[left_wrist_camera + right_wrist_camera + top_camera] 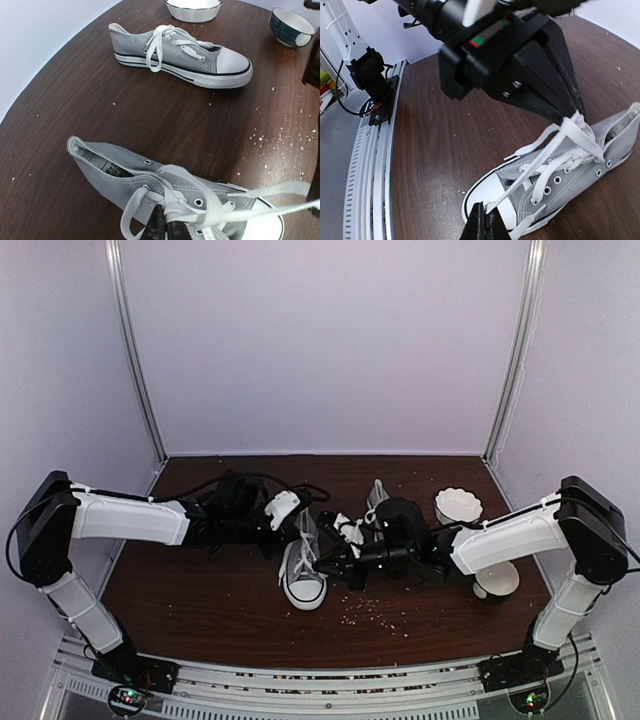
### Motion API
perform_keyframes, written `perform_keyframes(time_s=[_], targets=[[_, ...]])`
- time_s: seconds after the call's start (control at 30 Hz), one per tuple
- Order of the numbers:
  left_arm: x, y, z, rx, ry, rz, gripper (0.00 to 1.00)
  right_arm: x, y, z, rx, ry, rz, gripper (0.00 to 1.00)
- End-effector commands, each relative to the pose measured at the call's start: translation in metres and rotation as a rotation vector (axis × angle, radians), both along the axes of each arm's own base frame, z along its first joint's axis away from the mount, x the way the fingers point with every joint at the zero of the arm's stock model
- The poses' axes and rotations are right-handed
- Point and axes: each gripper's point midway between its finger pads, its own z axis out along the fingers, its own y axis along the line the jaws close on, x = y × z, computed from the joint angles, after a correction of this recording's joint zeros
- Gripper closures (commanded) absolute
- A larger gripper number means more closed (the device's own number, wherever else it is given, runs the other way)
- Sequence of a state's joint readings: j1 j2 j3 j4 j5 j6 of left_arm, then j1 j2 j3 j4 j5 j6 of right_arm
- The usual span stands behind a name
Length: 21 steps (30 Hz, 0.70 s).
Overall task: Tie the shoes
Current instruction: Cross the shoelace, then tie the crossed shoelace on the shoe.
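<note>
Both shoes sit on the brown table [100, 110], near its middle. The near shoe [302, 580] stands on its sole between the two arms, white toe cap toward the bases and open heel toward the back wall. The far shoe [180, 52] is well apart from it, also on its sole, with its laces lying loose over the tongue and down its side. The left gripper [164, 227] hangs over the near shoe's tongue with its jaws closed on a bunch of the laces [577, 135], which are gathered into a peak at its tips above the upper eyelets. The right gripper [484, 222] is high over the table just off the toe cap, jaws pressed together. A strand [275, 191] runs out from the eyelets across the toe cap to its tips. It seems to be pinched there, though the tips hide the point of contact. Two white loops of lace hang slack down the shoe's side. A white bowl [193, 10] sits beyond the far shoe, and a blue bowl [290, 27] stands off to the side of it. Pale crumbs [280, 145] are scattered on the wood by the near shoe's toe.
</note>
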<state>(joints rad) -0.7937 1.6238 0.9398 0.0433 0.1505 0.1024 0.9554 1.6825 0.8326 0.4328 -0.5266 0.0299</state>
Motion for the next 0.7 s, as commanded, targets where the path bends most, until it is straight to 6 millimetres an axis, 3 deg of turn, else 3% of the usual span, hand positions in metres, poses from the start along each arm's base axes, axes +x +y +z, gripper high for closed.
perform_keyframes(time_s=[0.0, 0.07, 0.17, 0.2, 0.3, 0.43, 0.53, 0.67], targets=[[0.006, 0.004, -0.001, -0.001, 0.026, 0.0, 0.79, 0.001, -0.026, -0.022, -0.054, 0.267, -0.051, 1.0], [0.001, 0.009, -0.004, 0.02, 0.05, 0.006, 0.52, 0.013, -0.03, -0.022, -0.031, 0.303, -0.091, 1.0], [-0.007, 0.027, -0.012, 0.034, 0.107, 0.067, 0.32, 0.02, -0.028, -0.019, -0.004, 0.321, -0.104, 1.0], [-0.01, 0.032, -0.016, 0.035, 0.137, 0.08, 0.31, 0.022, -0.027, -0.02, -0.004, 0.324, -0.108, 1.0], [-0.025, 0.046, -0.043, 0.082, 0.246, 0.119, 0.31, 0.024, -0.026, -0.022, -0.004, 0.336, -0.103, 1.0], [-0.041, 0.043, -0.077, 0.117, 0.369, 0.081, 0.36, 0.023, -0.025, -0.021, 0.0, 0.329, -0.089, 1.0], [-0.029, 0.047, -0.096, 0.163, 0.394, 0.136, 0.49, 0.023, -0.025, -0.02, 0.004, 0.326, -0.085, 1.0], [-0.013, 0.046, -0.099, 0.144, 0.383, 0.162, 0.61, 0.019, -0.025, -0.017, 0.024, 0.332, -0.066, 1.0]])
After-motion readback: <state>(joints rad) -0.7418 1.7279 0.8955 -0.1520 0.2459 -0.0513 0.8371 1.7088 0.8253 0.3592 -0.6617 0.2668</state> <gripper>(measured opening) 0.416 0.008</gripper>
